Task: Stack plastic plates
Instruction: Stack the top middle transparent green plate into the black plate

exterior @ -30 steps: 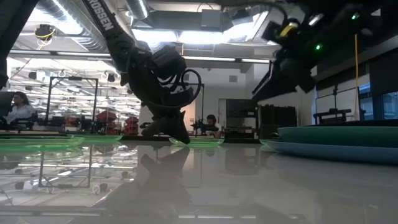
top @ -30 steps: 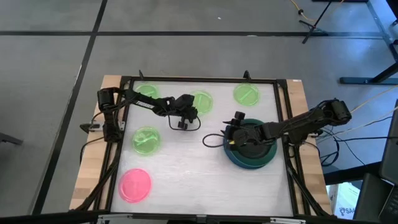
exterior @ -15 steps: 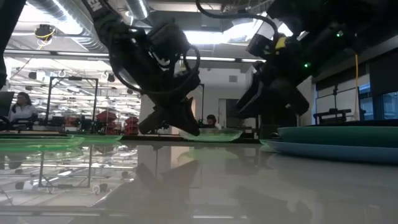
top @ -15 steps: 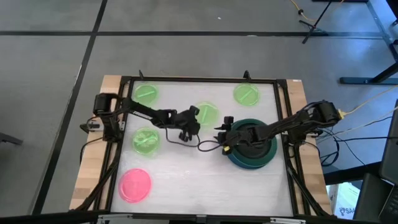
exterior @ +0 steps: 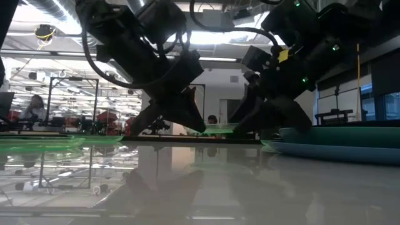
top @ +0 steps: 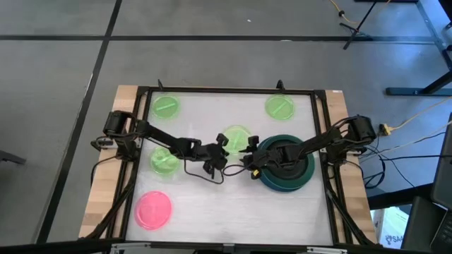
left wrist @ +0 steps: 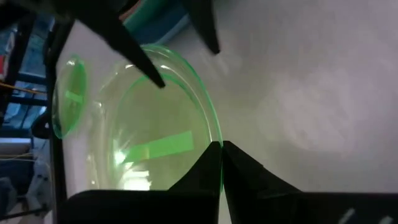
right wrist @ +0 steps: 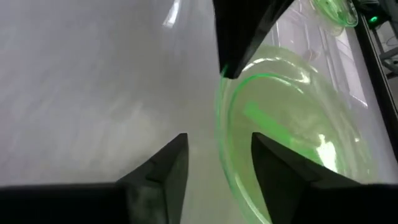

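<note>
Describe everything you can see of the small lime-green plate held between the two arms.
The lime-green plate is small, round and translucent, seemingly plastic, with a raised rim and a brighter green strip across its middle. It sits mid-table beside the teal plate stack, apparently lifted just off the tabletop. The left gripper pinches its rim with shut fingers. The right gripper is open around the same edge, close beside the left one.

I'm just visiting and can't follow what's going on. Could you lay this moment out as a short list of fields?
Held plate: small lime-green plate, mid-table, gripped at its rim
Left gripper: shut on that plate's edge
Right gripper: open, around the same plate's edge, close beside the left gripper
Stack so far: black plate on teal plate on blue plate
Loose plates: three green plates, one pink plate
</note>
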Robot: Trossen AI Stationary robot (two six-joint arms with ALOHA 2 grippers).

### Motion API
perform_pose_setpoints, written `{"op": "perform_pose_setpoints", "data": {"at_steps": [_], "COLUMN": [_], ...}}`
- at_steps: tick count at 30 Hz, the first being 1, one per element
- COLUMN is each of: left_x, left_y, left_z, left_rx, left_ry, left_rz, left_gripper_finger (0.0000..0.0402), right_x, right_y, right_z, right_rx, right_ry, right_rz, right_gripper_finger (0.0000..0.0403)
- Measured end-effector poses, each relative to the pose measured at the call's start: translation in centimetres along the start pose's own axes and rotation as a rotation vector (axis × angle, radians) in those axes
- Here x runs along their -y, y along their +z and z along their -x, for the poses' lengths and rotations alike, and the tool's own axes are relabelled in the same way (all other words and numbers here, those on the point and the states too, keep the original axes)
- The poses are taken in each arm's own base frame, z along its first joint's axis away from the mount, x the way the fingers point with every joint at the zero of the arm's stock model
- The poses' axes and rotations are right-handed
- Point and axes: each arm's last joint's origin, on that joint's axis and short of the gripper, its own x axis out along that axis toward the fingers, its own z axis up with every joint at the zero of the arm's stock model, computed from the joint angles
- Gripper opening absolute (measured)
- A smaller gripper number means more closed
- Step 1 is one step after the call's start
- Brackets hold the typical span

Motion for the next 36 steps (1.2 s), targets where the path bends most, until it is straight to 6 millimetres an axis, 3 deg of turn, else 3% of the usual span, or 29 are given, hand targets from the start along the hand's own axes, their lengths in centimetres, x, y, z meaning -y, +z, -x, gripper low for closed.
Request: {"op": "perform_pose_setpoints", "data": {"at_steps": [12, 21, 28, 33, 36], "left_x": [1.1, 2.2, 4.7, 5.3, 5.3], "left_y": [1.4, 2.4, 3.2, 3.8, 3.4], "left_z": [0.7, 1.3, 2.8, 5.2, 6.9], "left_rx": [0.029, 0.042, -0.085, -0.076, -0.076], "left_ry": [0.034, 0.031, 0.113, 0.056, -0.064], "left_rz": [-0.017, 0.052, 0.002, 0.049, 0.096], "left_gripper_finger": [0.0017, 0.0096, 0.0143, 0.0146, 0.0147], "right_x": [-0.1, -0.5, -1.1, -1.7, -2.2], "right_y": [-0.2, 0.6, 3.9, 6.2, 7.3], "right_z": [0.0, 1.0, 4.3, 6.8, 8.6], "right_rx": [-0.016, 0.005, -0.037, -0.06, -0.091], "right_ry": [0.014, -0.047, -0.059, -0.013, -0.019], "right_rz": [0.04, 0.064, 0.07, 0.015, -0.026], "right_gripper_finger": [0.0006, 0.0005, 0.0004, 0.0002, 0.0002]}}
